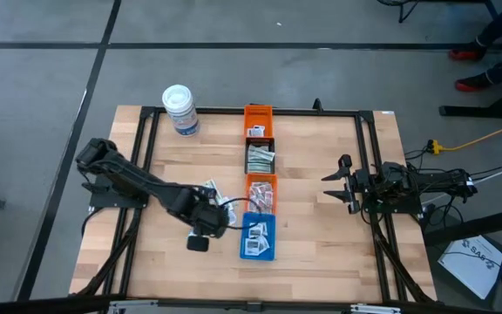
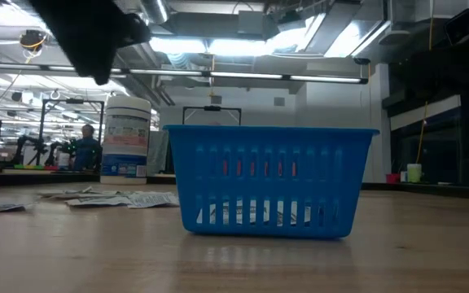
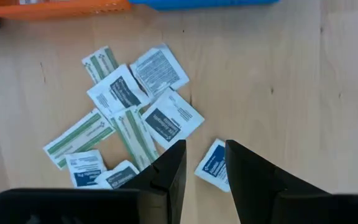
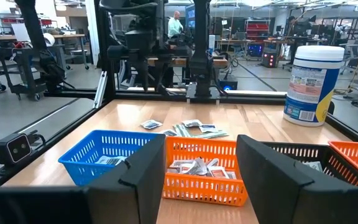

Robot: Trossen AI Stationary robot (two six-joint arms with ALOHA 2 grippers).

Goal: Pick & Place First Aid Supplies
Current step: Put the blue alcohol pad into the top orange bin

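Note:
The first aid supplies [image 3: 129, 118] lie as a loose pile of small white packets and pale green strips, flat on the wooden table [image 1: 321, 253], just left of the row of bins. My left gripper [image 3: 205, 168] hangs open over the pile's near edge, pointing steeply down; one blue-and-white packet [image 3: 211, 167] lies on the table below the gap between its fingers. From above, my left gripper [image 1: 206, 218] is beside the blue bin [image 1: 257, 235]. My right gripper [image 4: 207, 174] waits open and level at the table's right side, holding nothing.
Four bins stand in a column at mid-table: orange [image 1: 258, 118], black [image 1: 260, 157], orange [image 1: 261, 192] and blue, each holding some packets. A white tub [image 1: 179, 109] with a blue label stands at the far left. Bare wood lies between the bins and my right arm.

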